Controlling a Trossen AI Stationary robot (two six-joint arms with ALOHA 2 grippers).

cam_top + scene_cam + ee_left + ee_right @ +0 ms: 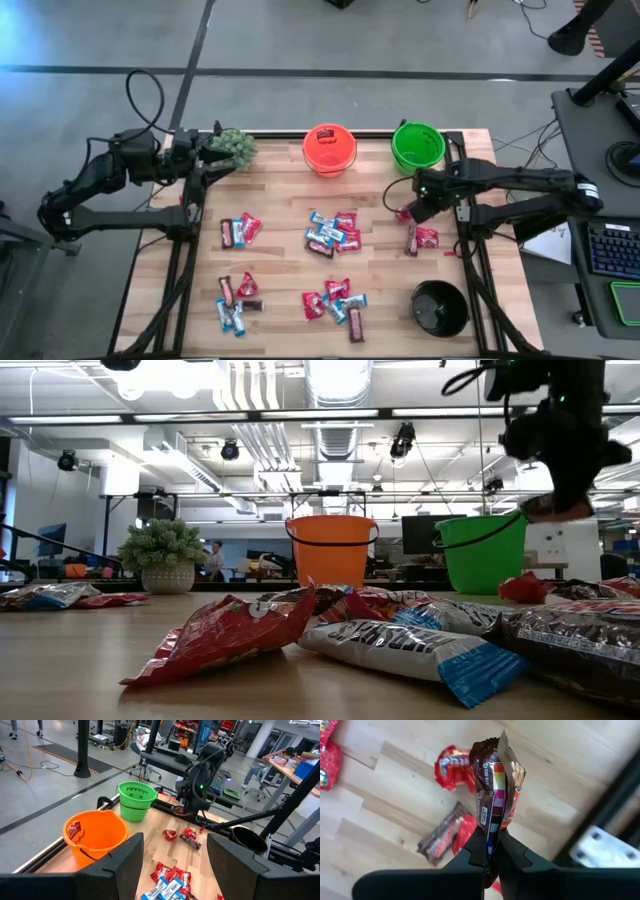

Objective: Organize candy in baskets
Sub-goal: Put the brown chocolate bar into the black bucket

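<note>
**Brown candy pinched and lifted near the green pail**

The right end effector (491, 851) is clamped tight on a dark brown packet (496, 780), gripping its lower edge; the packet's long axis runs straight out from the fingertips, in line with the fingers, its crimped far end pointing away from the wrist. In the low view it hangs clear above the bench (280, 270), just beside the green pail (418, 146) and level with that pail's rim. The right arm reaches in from the bench's right side, forearm stretched across toward the middle, wrist bent downward.

Below it on the bench lie a few red candies (424, 238) and another brown one. Farther out, the orange pail (329, 150) holds a red candy, and the black bowl (440, 307) sits at the near right corner. More red, blue-and-white and brown candies lie in small clusters (331, 234) across the middle and left.

The left end effector (207, 150) waits at the far left corner beside the fuzzy plant (234, 147), its fingers half open and holding nothing
</note>
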